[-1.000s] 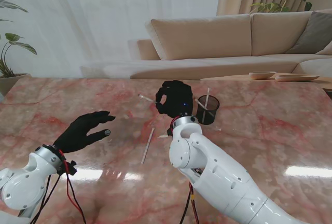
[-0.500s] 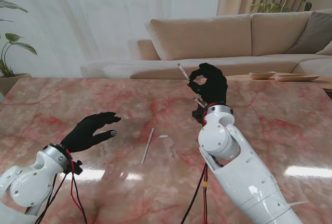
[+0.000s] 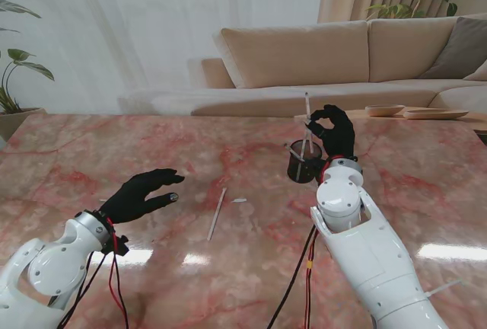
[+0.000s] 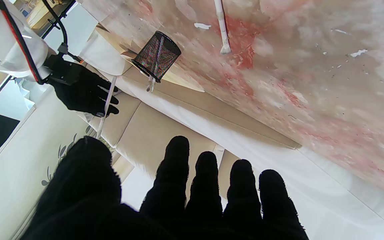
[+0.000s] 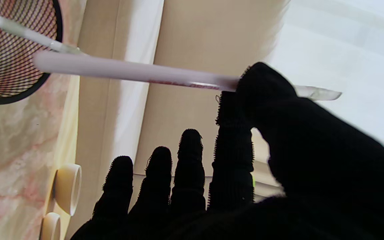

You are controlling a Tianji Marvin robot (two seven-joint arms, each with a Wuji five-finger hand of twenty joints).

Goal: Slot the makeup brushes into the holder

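Observation:
A black mesh holder (image 3: 303,161) (image 4: 156,56) (image 5: 8,56) stands on the marble table, right of centre. My right hand (image 3: 332,132) (image 4: 82,91) (image 5: 245,166) is above it, thumb and index finger pinched on a white makeup brush (image 3: 307,119) (image 5: 135,71). The brush stands nearly upright with its lower end over the holder's mouth. Two brushes lean inside the holder. Another white brush (image 3: 218,212) (image 4: 221,25) lies flat on the table between my hands. My left hand (image 3: 141,196) (image 4: 165,196) hovers open over the table at the near left, holding nothing.
A small white scrap (image 3: 239,200) (image 4: 202,25) lies beside the loose brush. A beige sofa (image 3: 319,59) runs behind the table's far edge. Shallow bowls (image 3: 415,111) sit on a side table at the far right.
My right hand has carried the brush rightward from beyond the holder to just above it, turning the brush from slanted to nearly upright. My left hand crept slightly rightward and down.

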